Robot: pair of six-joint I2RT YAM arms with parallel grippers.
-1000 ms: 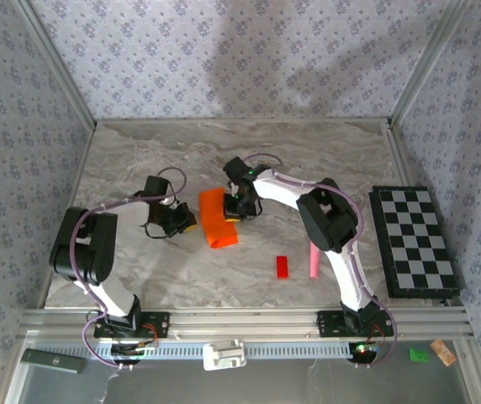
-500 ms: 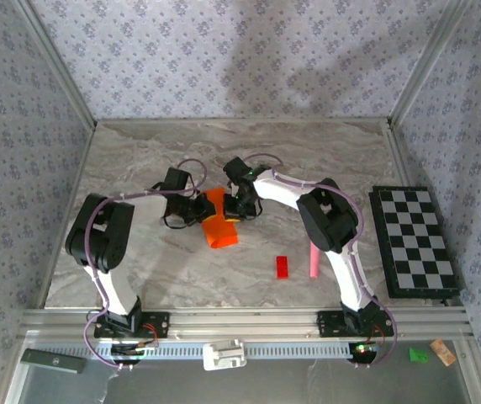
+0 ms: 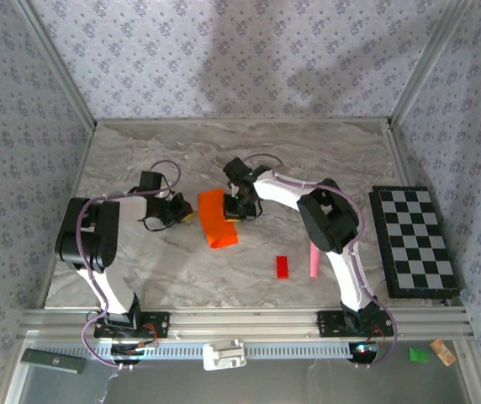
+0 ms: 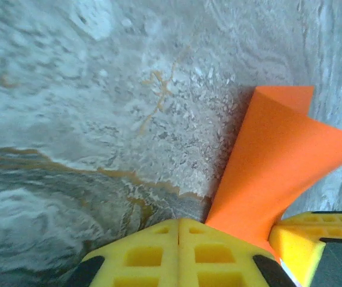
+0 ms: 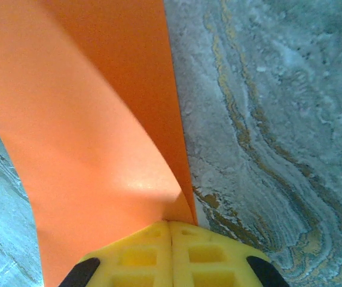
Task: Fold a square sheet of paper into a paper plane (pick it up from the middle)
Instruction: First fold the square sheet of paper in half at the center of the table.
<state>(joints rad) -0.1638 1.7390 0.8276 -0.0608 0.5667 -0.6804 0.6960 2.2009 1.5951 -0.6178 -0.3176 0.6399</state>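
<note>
Since the marble counter (image 3: 333,160) is the biggest thing going, start there. It's mostly bare, with a checkerboard (image 3: 414,240) at its right edge. The square sheet of paper (image 3: 215,223) lies near the middle of the counter and looks folded over into a narrower strip, with one side curling up. It sits between the two arms.

The right gripper (image 3: 239,208) is at the sheet's right edge, and its yellow pads (image 5: 207,251) are pressed together with the orange paper running right into the seam. I'd call that clamped on the sheet. The left gripper (image 3: 187,216) is just beside the left edge. Its pads (image 4: 141,254) are together too, but I can't see any paper caught between them. A pink toy microphone (image 3: 314,262) and a small red block (image 3: 282,266) sit well clear, nearer the front.

My guess is the step in hand is laying a flap over and creasing it. To do that well, I'd:
- keep the right pinch firm but low
- line the edges up before pressing
- run the left pads flat along the fold instead of poking at it, since thin paper will skid or buckle

From above you get the layout and the strip's outline, but the curl barely reads. The left wrist view shows the paper rising off the counter like a sail, plus a second bit of yellow foam (image 4: 302,236) at lower right, and I can't tell whose that is. The right wrist view shows the actual pinch.
</note>
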